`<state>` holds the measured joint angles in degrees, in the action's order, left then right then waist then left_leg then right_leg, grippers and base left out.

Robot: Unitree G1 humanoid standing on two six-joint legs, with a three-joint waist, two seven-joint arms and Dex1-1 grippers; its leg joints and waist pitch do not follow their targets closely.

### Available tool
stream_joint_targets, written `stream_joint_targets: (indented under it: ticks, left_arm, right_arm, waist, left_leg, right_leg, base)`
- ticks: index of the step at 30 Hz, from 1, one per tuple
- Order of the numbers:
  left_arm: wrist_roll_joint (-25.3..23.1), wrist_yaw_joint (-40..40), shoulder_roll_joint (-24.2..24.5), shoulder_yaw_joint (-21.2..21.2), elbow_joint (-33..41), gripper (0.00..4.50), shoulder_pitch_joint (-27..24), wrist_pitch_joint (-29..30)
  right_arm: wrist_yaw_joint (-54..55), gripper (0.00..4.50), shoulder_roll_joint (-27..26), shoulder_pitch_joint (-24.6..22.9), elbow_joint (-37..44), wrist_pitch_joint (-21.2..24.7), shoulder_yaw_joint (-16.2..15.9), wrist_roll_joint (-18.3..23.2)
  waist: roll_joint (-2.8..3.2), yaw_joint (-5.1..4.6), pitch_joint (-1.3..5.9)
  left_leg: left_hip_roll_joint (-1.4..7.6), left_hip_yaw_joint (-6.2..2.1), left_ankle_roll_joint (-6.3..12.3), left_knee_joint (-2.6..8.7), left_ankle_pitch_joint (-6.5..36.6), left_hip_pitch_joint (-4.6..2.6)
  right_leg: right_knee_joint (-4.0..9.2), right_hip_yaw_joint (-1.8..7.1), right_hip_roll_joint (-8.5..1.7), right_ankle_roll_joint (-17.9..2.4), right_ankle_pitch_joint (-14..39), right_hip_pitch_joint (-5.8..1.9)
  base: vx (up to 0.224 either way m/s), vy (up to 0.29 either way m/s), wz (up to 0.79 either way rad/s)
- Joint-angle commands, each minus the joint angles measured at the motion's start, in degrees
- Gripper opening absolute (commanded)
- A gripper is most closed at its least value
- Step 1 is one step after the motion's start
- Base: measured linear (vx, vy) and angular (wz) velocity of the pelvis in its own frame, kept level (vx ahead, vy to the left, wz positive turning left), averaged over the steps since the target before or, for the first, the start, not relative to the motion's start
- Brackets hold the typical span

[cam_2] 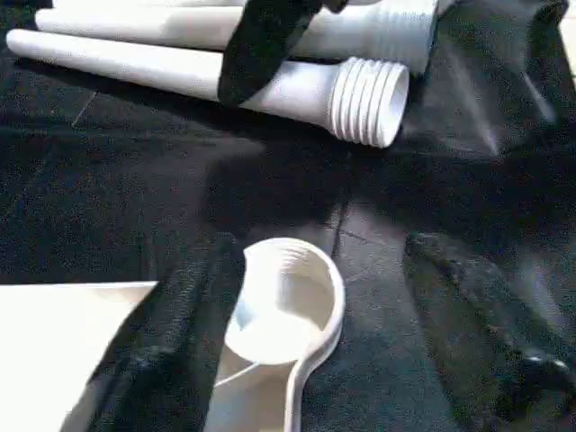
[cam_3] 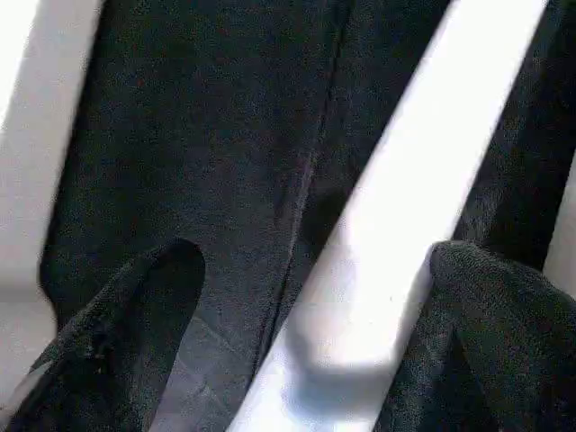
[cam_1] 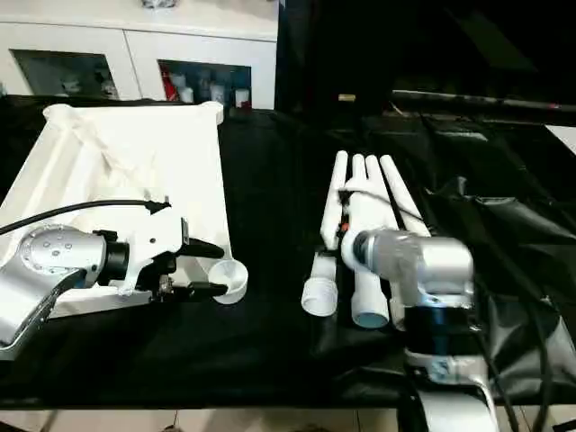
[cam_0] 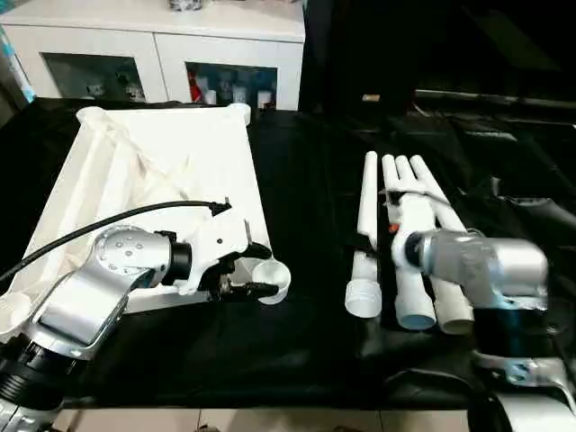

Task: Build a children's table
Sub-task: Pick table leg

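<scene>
Near the bench's front edge, the left tool stands open around the upturned tabletop's corner socket. The right tool, open, straddles one of four legs lying beyond. Next move, I judge: grasp that leg.

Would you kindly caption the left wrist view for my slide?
Open left gripper straddling the upturned tabletop's corner socket, threaded table legs lying beyond on black cloth.
</scene>
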<state>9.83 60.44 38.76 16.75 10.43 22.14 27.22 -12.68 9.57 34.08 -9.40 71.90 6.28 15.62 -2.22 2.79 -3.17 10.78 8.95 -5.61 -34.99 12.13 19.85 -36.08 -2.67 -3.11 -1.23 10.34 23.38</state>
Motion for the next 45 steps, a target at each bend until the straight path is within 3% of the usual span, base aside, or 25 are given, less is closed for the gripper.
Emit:
stream_joint_targets:
  ticks: [1, 8, 11, 25, 27, 32, 38, 45]
  left_arm:
    - [-0.9, -0.4, 0.1, 1.0, 1.3, 3.64, 0.7, 0.0]
    - [-1.1, -0.5, 0.3, 1.0, 1.8, 4.23, 0.6, 0.1]
    - [-1.1, -0.4, 0.2, 0.9, 2.2, 4.32, 0.5, 0.6]
    - [-0.7, 0.2, 0.6, 1.4, 3.9, 4.50, 0.1, 2.2]
    - [-0.7, 0.1, 0.5, 1.5, 4.0, 4.50, 0.1, 2.4]
    - [-0.9, -0.1, 0.4, 1.6, 3.9, 4.50, 0.2, 2.6]
    - [-1.0, -0.3, 0.4, 1.3, 4.2, 4.50, 0.1, 2.8]
    - [-2.4, -4.6, -1.4, -1.5, 0.2, 4.50, 1.9, 0.1]
  right_arm:
    - [1.9, 4.50, -1.3, 1.8, -4.1, -0.3, 0.4, -0.6]
    - [2.7, 4.50, -2.8, 3.7, -9.6, -0.2, 0.9, -0.6]
    - [2.8, 4.50, -3.0, 4.9, -12.9, -0.4, 1.6, -0.9]
    - [1.7, 3.45, -2.5, 6.5, -19.9, -1.6, 3.5, 0.1]
    - [1.4, 3.18, -2.3, 6.6, -20.8, -2.2, 3.5, 0.1]
    - [1.1, 2.68, -2.0, 6.8, -22.4, -3.1, 3.5, -0.2]
    - [1.3, 2.32, -2.0, 7.4, -24.2, -4.8, 4.6, -0.2]
    - [-2.4, 1.94, -1.6, 8.0, -23.5, -8.5, 6.7, 2.6]
  waist:
    - [0.93, -0.05, 3.61]
    - [0.79, -0.12, 3.67]
    - [0.81, -0.15, 3.56]
    - [0.58, -0.23, 3.48]
    - [0.24, -0.34, 3.44]
    - [0.11, -0.37, 3.47]
    - [0.17, -0.54, 3.48]
    - [0.10, -0.54, 3.70]
  left_leg:
    - [1.29, 0.07, -3.79, 4.41, 6.7, 0.04]
    - [1.30, 0.13, -3.80, 4.41, 5.5, 0.18]
    - [1.33, 0.12, -3.97, 4.46, 6.4, 0.12]
    - [1.36, 0.14, -3.82, 4.51, 7.2, 0.15]
    - [1.32, 0.15, -3.73, 4.55, 8.0, 0.17]
    - [1.33, 0.14, -3.64, 4.55, 8.0, 0.22]
    - [1.36, 0.08, -3.73, 4.58, 8.6, 0.19]
    - [1.35, 0.13, -3.15, 4.43, 7.8, 0.31]
  right_leg:
    - [4.02, 2.71, -3.67, -8.7, 12.7, -3.11]
    - [3.75, 2.73, -3.71, -9.1, 10.6, -3.24]
    - [3.88, 2.73, -3.78, -9.0, 12.0, -3.13]
    - [4.12, 2.67, -3.84, -8.4, 14.2, -2.96]
    - [4.30, 2.64, -3.80, -8.1, 15.6, -2.96]
    - [4.33, 2.63, -3.83, -8.0, 16.0, -2.92]
    - [4.34, 2.59, -3.81, -8.1, 16.3, -2.80]
    - [4.25, 2.57, -3.78, -8.5, 14.8, -3.01]
  base:
    - [0.000, 0.000, 0.00]
    - [0.000, 0.000, 0.00]
    - [0.000, 0.000, 0.00]
    - [0.000, 0.000, 0.00]
    - [0.000, 0.000, 0.00]
    - [0.000, 0.000, 0.00]
    - [0.000, 0.000, 0.00]
    - [0.000, 0.000, 0.00]
